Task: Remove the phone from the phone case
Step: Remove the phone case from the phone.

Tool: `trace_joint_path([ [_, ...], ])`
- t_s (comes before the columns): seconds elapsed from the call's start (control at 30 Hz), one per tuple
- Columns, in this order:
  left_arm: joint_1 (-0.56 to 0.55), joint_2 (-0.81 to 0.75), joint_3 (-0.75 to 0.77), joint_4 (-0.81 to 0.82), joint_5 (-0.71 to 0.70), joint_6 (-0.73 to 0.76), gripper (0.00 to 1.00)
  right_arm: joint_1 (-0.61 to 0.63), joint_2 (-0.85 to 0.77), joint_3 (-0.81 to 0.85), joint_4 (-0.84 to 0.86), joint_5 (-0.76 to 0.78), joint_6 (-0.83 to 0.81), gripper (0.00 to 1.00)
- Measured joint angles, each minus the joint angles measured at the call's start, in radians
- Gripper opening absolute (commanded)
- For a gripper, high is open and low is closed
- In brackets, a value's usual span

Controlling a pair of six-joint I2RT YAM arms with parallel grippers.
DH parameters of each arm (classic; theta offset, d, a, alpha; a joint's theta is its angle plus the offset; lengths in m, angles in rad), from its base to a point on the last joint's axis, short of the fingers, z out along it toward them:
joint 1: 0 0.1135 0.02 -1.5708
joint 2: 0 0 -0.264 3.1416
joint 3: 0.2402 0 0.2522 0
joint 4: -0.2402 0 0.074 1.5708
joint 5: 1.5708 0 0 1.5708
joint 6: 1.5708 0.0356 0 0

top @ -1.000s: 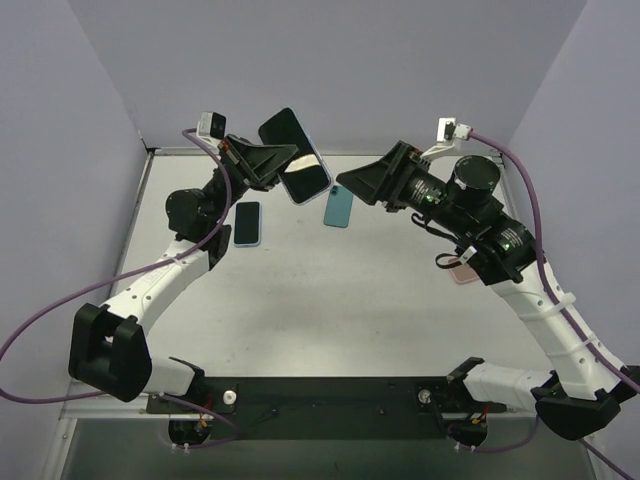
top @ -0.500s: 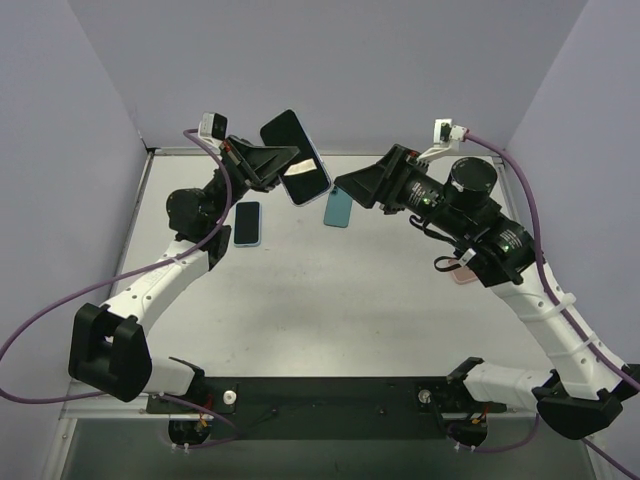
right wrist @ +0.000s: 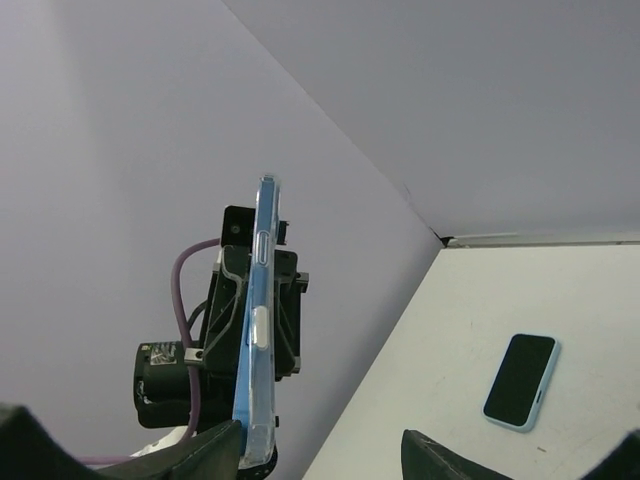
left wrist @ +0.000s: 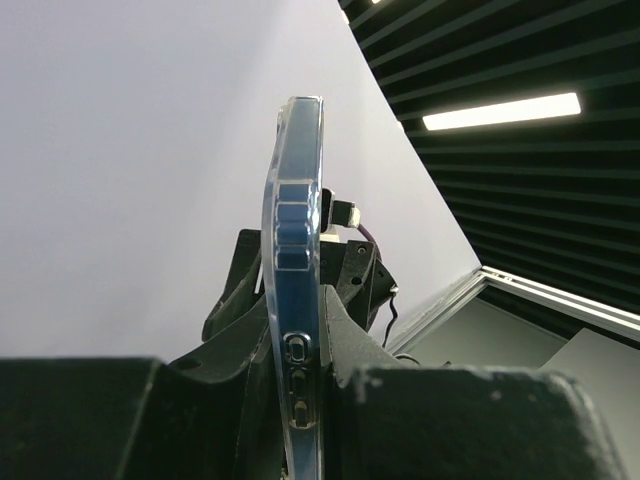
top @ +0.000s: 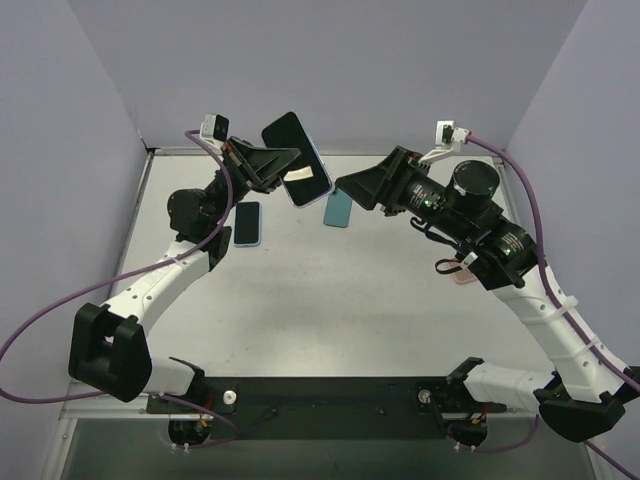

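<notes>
Clear case [left wrist: 292,230] still wraps the phone [top: 292,142], which the left fingers [top: 262,160] clamp edge-on, raised above the table [top: 330,300]. Within the last second the right fingers [top: 365,182], spread apart, have crept nearer its lower edge, so the peeling has not begun.

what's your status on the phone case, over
Left tool shut on cased phone, held aloft. Right tool open at its edge. Not yet out of case. Nothing in the way.
</notes>
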Motion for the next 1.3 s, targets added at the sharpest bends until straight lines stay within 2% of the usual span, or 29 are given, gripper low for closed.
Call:
trace_joint_path([
  [0.53,-0.003,-0.017,0.0,-0.016,0.003,0.005,0.0,0.001,0.023,-0.086,-0.019,0.037,-0.001,0.58],
  [0.9,-0.004,-0.017,0.0,-0.02,0.003,0.007,0.0,0.023,-0.019,-0.002,-0.034,0.049,-0.026,0.59],
  [1.3,0.0,-0.017,0.0,-0.036,0.002,0.015,0.0,0.032,0.011,0.004,-0.034,0.041,-0.026,0.59],
])
